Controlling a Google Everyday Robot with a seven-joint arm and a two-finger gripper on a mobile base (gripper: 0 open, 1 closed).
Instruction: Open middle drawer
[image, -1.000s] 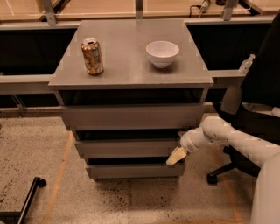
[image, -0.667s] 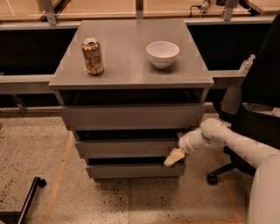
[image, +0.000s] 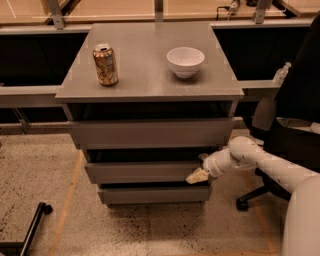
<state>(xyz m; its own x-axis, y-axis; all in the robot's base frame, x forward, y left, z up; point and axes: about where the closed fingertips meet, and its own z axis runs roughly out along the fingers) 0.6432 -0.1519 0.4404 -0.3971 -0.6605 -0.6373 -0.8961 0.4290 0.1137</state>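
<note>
The grey cabinet has three drawer fronts stacked under its top. The middle drawer is the second front; it stands out a little past the lowest front, with a dark gap above it. My gripper comes in from the right on a white arm and sits at the right end of the middle drawer front, its tan fingertips against the panel's lower right corner. The top drawer juts out furthest, and the lowest drawer sits furthest back.
A drink can and a white bowl stand on the cabinet top. A black office chair is to the right, behind my arm. A dark wheeled leg lies on the speckled floor at the lower left.
My gripper has shifted slightly left along the middle drawer's right end. The middle drawer front has come out slightly.
</note>
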